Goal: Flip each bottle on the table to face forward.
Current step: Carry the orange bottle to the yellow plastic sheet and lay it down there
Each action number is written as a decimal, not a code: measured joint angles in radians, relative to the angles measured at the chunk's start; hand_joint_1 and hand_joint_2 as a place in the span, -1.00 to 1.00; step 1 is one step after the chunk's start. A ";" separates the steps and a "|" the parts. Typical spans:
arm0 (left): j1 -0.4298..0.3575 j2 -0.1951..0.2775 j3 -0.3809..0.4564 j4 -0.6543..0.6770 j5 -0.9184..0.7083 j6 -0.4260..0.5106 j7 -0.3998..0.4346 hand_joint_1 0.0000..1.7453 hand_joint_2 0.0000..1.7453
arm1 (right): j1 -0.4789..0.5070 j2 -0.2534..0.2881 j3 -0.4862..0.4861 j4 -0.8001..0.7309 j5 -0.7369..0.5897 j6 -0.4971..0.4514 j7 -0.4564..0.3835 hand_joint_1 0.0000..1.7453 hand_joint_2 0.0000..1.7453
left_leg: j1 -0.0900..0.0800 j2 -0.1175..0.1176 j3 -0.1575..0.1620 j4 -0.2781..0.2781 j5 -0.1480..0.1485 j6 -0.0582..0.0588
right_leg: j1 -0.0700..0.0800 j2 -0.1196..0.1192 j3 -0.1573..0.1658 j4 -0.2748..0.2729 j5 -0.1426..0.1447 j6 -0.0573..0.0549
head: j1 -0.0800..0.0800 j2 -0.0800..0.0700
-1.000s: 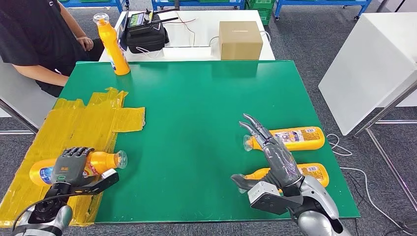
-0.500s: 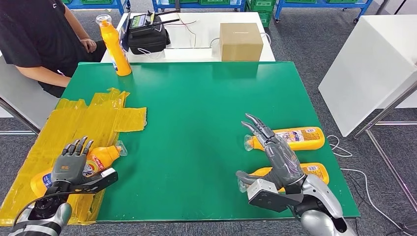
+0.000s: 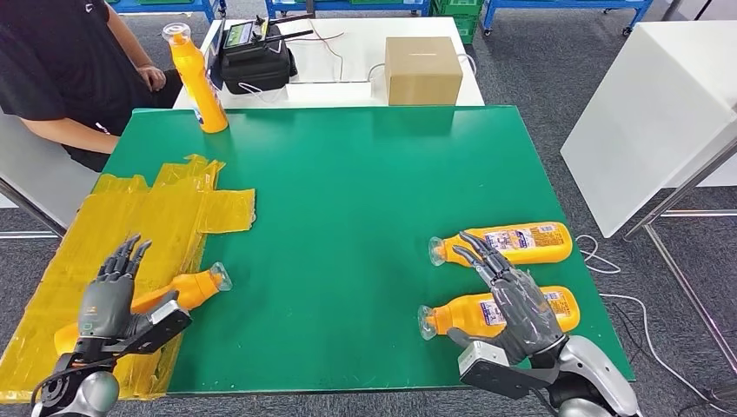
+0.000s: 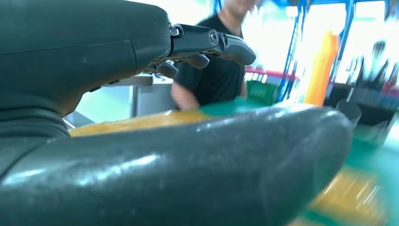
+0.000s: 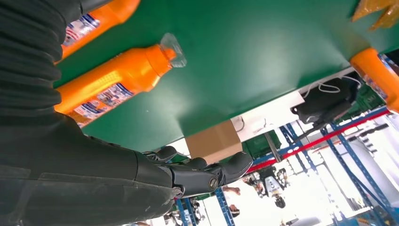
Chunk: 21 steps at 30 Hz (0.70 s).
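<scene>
At lower left, the left hand (image 3: pixel 109 300) is held spread and released above an orange bottle (image 3: pixel 178 291); at lower right, the right hand (image 3: pixel 513 300) is spread, released, over another bottle (image 3: pixel 469 314).

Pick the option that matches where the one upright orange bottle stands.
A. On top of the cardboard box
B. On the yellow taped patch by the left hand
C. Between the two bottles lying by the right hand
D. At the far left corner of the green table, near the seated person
D: the upright bottle stands at the far left corner of the green table, close to the seated person; the other three bottles lie flat.
</scene>
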 joint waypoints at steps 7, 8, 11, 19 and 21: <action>0.009 -0.086 0.115 -0.172 0.416 -0.115 -0.156 -1.00 -1.00 | 0.071 -0.011 -0.010 -0.020 0.080 -0.031 0.018 -1.00 1.00 | 0.000 0.000 -0.005 0.000 0.000 0.000 | 0.000 0.000 -0.005 0.000 0.000 0.000 | 0.000 0.000; 0.012 -0.097 0.131 -0.196 0.451 -0.135 -0.165 -1.00 -1.00 | 0.085 -0.018 -0.011 -0.025 0.096 -0.041 0.028 -1.00 1.00 | 0.000 0.000 -0.005 0.000 -0.001 0.000 | 0.000 0.000 -0.005 0.000 0.000 0.000 | 0.000 0.000; 0.031 -0.124 0.168 -0.262 0.500 -0.174 -0.183 -1.00 -1.00 | 0.127 -0.048 -0.016 -0.043 0.124 -0.067 0.053 -1.00 1.00 | 0.000 0.001 -0.006 0.000 -0.001 0.000 | -0.001 0.000 -0.006 0.000 0.000 0.000 | 0.000 0.000; 0.063 -0.163 0.200 -0.341 0.521 -0.197 -0.195 -1.00 -1.00 | 0.184 -0.105 -0.029 -0.064 0.131 -0.081 0.081 -1.00 1.00 | 0.000 0.002 -0.007 0.000 -0.002 0.000 | 0.000 0.001 -0.007 0.000 0.000 0.000 | 0.000 0.000; 0.067 -0.168 0.202 -0.346 0.534 -0.205 -0.197 -1.00 -1.00 | 0.193 -0.116 -0.029 -0.067 0.133 -0.086 0.088 -1.00 1.00 | 0.000 0.003 -0.007 0.000 -0.002 0.000 | 0.000 0.001 -0.007 0.000 0.000 0.000 | 0.000 0.000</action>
